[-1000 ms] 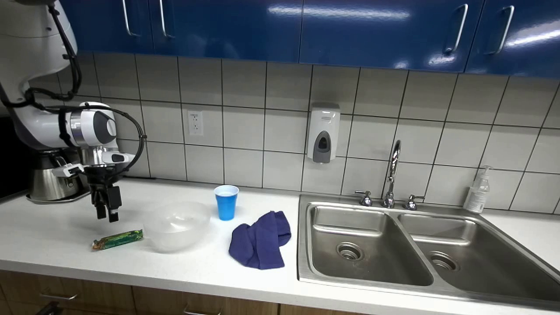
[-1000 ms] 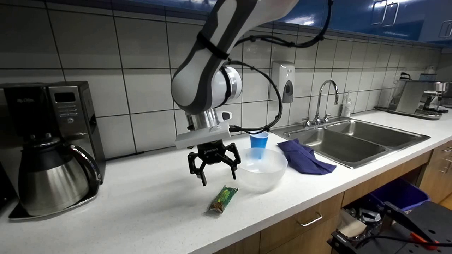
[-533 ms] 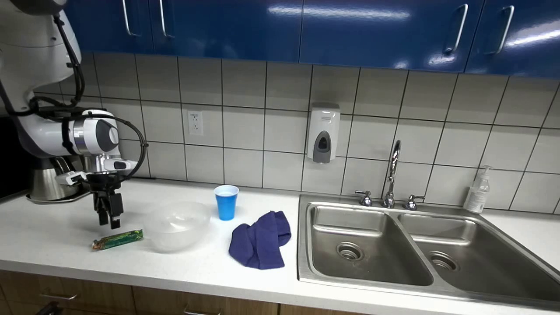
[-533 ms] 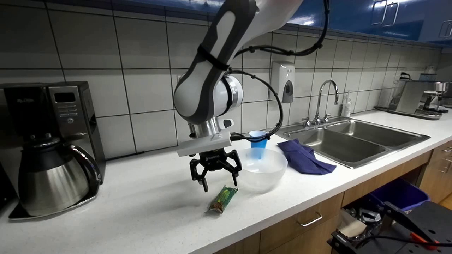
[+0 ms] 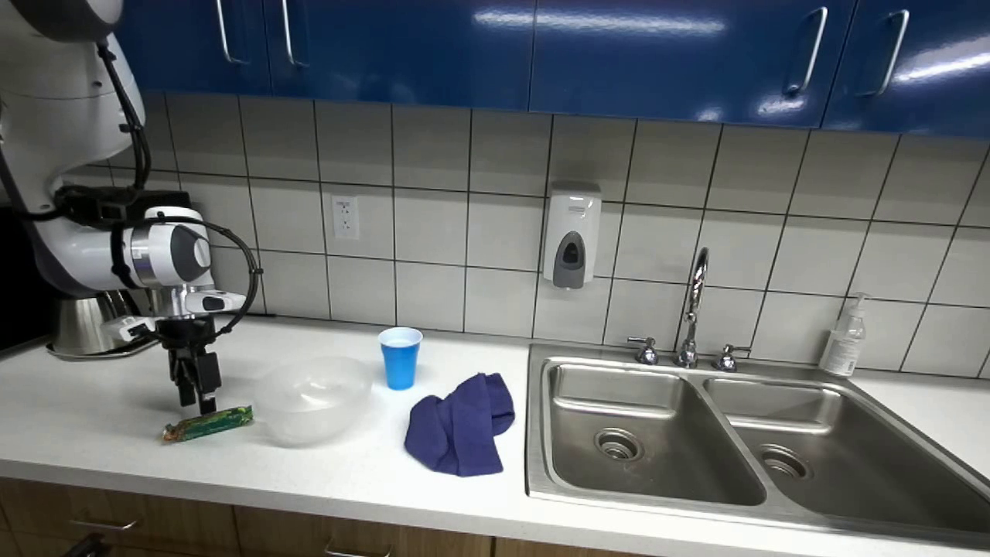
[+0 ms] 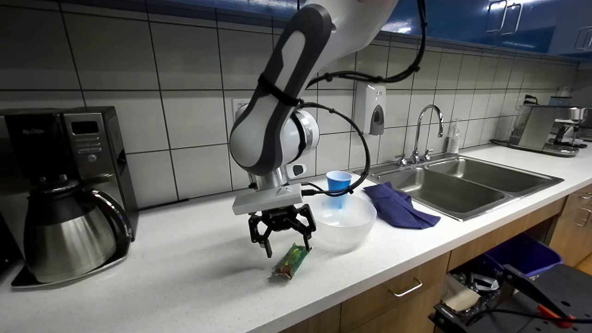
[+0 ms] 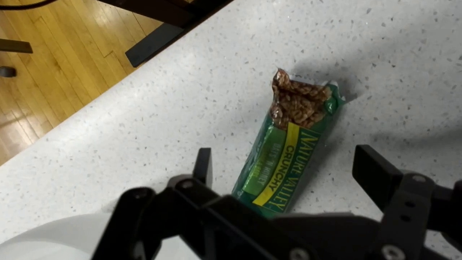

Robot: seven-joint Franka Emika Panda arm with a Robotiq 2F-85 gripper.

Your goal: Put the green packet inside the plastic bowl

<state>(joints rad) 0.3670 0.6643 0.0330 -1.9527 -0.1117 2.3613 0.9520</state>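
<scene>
We hold our hand (image 6: 288, 250) with 2 fingers (image 7: 377, 175) apart, seemingly to straddle the packet (image 7: 283, 159) beside the bowl (image 5: 311, 418).

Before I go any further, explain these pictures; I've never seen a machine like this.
The machine is a robot arm ending in a black two-fingered gripper. Two pictures come from cameras standing outside it, facing a kitchen counter; the close-up comes from a camera on its wrist. On the counter are a green packet, a translucent plastic bowl, a blue cup, a dark blue cloth and a coffee maker. The gripper hangs open close to the packet, which shows between its fingers in the wrist view; nothing is held.
</scene>
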